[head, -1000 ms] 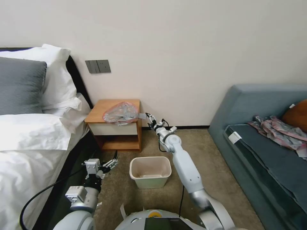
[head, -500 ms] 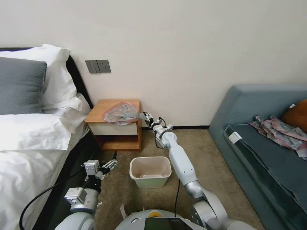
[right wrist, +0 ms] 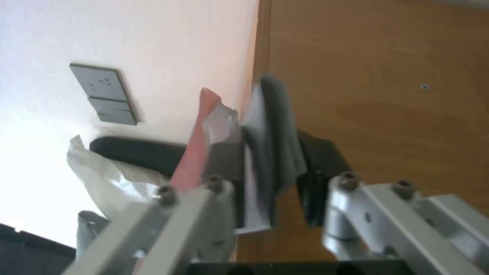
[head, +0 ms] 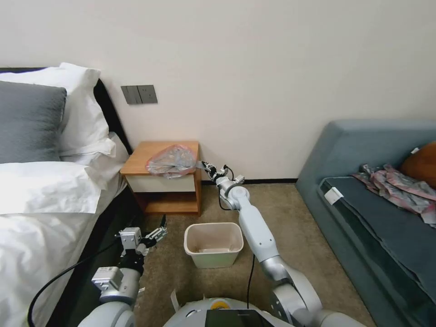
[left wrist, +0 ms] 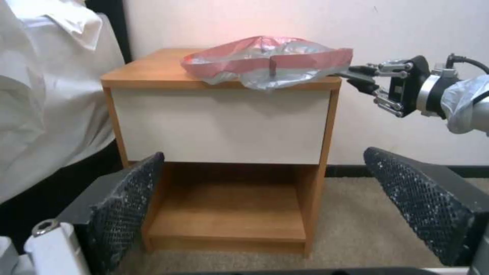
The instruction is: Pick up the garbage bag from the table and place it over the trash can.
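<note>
Beige carpet runs from a cream wall past a bed to a grey-blue sofa in the head view. Between them stands the table (head: 161, 156), and the garbage bag (head: 171, 161) lies crumpled on its surface: thin, crinkly, translucent pinkish-grey film with a pink rim, hanging slightly over the front edge. The right gripper (head: 206, 165) reaches to the side edge of the surface, its fingers closed on a grey flap of the bag's rim that sticks out there. The trash can (head: 213, 244) stands on the carpet, lower than those fingers and nearer the robot. The left gripper (head: 156, 231) hovers beside the bed, fingers spread and holding nothing. Against the picture of a second ago, the right arm has moved only slightly and its fingers have closed on the bag's edge; bag, can and left arm lie as before.

From the left wrist, the bag (left wrist: 265, 61) rests on the surface of the table (left wrist: 219, 126), about level with the spread left fingers (left wrist: 423, 202), while the right gripper (left wrist: 357, 73) pinches its overhanging corner.

From the right wrist, the right gripper (right wrist: 265, 183) has its fingers (right wrist: 318, 172) clamped on a grey fold of the bag (right wrist: 270, 133), pink rim just beside, wooden table (right wrist: 382, 95) behind.
</note>
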You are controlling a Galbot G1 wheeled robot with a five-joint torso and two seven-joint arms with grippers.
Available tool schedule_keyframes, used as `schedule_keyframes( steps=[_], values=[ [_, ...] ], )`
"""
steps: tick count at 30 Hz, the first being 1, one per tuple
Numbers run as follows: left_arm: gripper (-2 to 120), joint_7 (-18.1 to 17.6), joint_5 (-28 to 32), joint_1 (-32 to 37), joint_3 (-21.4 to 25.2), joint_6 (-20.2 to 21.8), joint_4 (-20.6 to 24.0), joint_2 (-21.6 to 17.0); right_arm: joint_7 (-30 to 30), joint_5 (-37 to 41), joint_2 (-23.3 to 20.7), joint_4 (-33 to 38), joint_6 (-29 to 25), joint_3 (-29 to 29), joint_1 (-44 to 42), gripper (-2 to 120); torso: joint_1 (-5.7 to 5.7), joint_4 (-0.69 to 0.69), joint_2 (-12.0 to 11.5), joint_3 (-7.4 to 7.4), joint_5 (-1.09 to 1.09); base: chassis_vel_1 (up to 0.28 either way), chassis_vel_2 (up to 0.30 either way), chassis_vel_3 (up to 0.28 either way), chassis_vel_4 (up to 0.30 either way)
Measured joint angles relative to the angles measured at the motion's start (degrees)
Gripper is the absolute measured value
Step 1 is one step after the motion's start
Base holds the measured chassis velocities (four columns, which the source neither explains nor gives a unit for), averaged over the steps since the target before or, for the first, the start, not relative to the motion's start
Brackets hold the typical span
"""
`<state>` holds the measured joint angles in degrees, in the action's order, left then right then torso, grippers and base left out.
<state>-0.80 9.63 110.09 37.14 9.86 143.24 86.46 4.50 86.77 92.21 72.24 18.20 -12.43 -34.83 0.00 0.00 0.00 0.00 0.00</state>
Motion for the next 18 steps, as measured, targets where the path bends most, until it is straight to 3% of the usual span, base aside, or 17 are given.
schedule_keyframes(
  steps=[5,18],
  values=[
    [100,0.03,0.01,0.02,-0.02,0.0,0.0,0.01,0.09,0.06,-0.3,0.91,-0.19,0.24,-0.39,0,0.0,0.0,0.0,0.0,0.0,0.0,0.0,0.0,0.0],
    [100,0.14,0.01,0.0,-0.08,0.02,0.0,0.01,8.16,6.68,-6.35,16.48,-2.62,3.63,-7.19,0,0.0,0.0,0.0,0.0,0.01,0.0,0.0,0.0,0.0]
  ],
)
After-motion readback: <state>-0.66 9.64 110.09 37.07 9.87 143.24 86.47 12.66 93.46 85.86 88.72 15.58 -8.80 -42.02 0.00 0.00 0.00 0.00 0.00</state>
